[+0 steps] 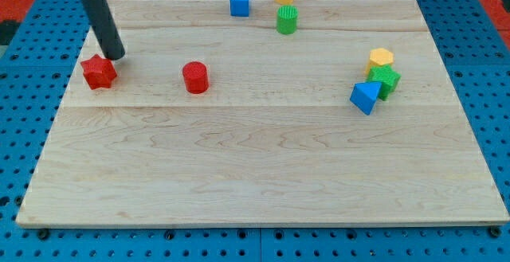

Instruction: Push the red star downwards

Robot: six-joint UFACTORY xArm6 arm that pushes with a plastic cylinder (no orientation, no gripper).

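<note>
Blocks: two red, two blue, two green, two yellow.

Red star [99, 72]: one small block, solid red, star-shaped with blunt points, lying flat on the wooden table. Position: near the table's left edge, in the upper part of the board, closer to the top-left corner than to the bottom-left. It sits just above a seam between two planks. Surfaces look intact; its upper right point is partly hidden.
</note>
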